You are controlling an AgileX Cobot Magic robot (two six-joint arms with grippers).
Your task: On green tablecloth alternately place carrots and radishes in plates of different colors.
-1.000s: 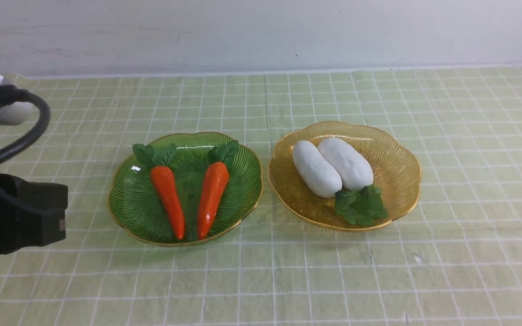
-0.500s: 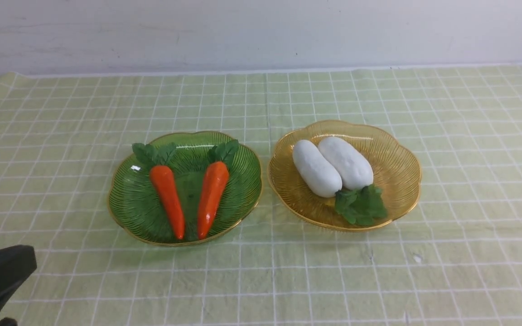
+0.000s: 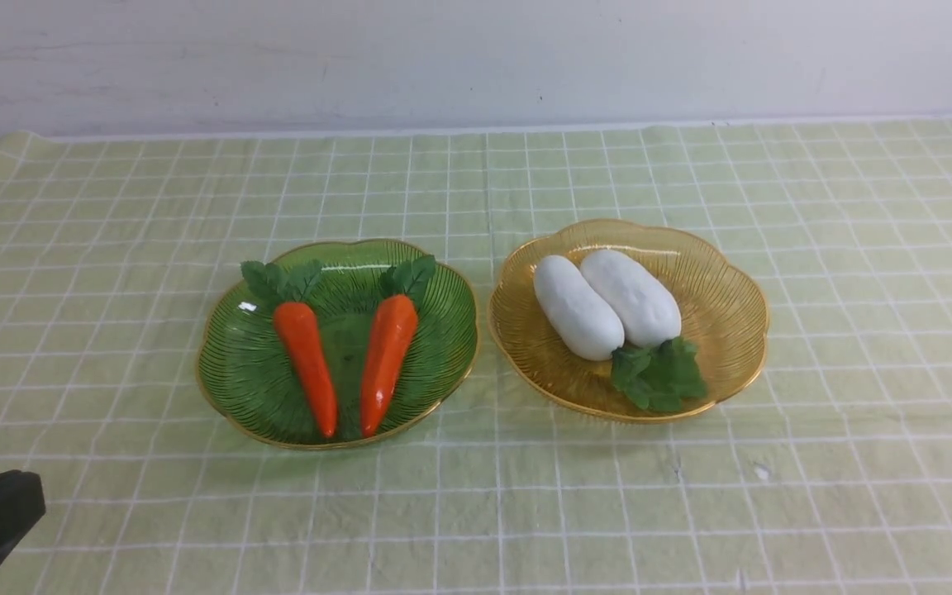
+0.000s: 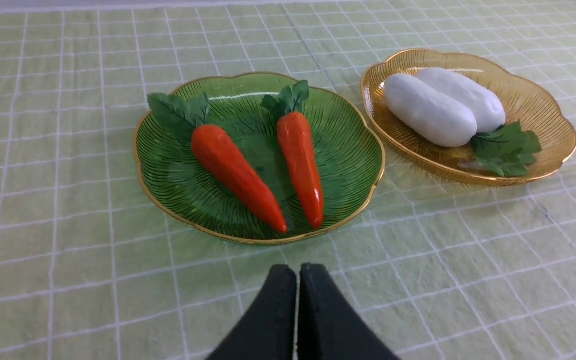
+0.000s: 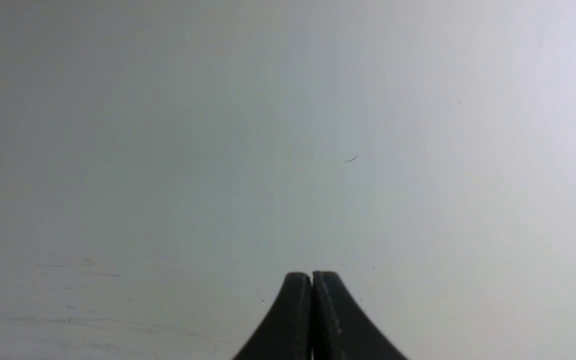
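Carrots (image 3: 348, 364) on green plate (image 3: 245, 397), radishes (image 3: 606, 302) on amber plate (image 3: 732, 330)

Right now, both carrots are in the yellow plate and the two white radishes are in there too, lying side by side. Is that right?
Not quite: the carrots are in the green plate, as the front view shows. The white radishes do lie side by side in the yellow plate.

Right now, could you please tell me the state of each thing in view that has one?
Left pincer: shut, holding nothing
Right pincer: shut, holding nothing
Green plate: upright, holding both carrots
Amber plate: upright, holding both radishes
Tablecloth: spread out, slightly wrinkled
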